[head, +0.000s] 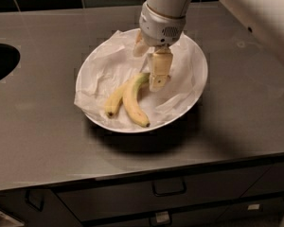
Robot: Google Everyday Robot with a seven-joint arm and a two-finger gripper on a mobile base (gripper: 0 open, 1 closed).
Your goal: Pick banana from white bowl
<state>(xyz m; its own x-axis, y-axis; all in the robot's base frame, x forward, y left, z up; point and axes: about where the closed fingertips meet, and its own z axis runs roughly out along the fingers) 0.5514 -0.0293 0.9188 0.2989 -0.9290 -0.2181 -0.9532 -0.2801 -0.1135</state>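
The banana [132, 100] is thick and curved, with a greenish neck and a dark tip. It lies in the wide white bowl [200, 74] on crumpled white paper. A slimmer, paler banana [113, 101] lies against its left side. My gripper [150, 60] hangs from above over the middle of the bowl. Its fingers are apart: the near one [159, 72] sits just right of the banana's green neck and the far one [140, 46] is behind it. It holds nothing.
The bowl stands on a dark grey counter [236, 126]. A round sink opening [0, 63] is at the left edge. The counter's front edge runs below the bowl, with drawers and handles [169, 188] under it. Dark tiles line the back wall.
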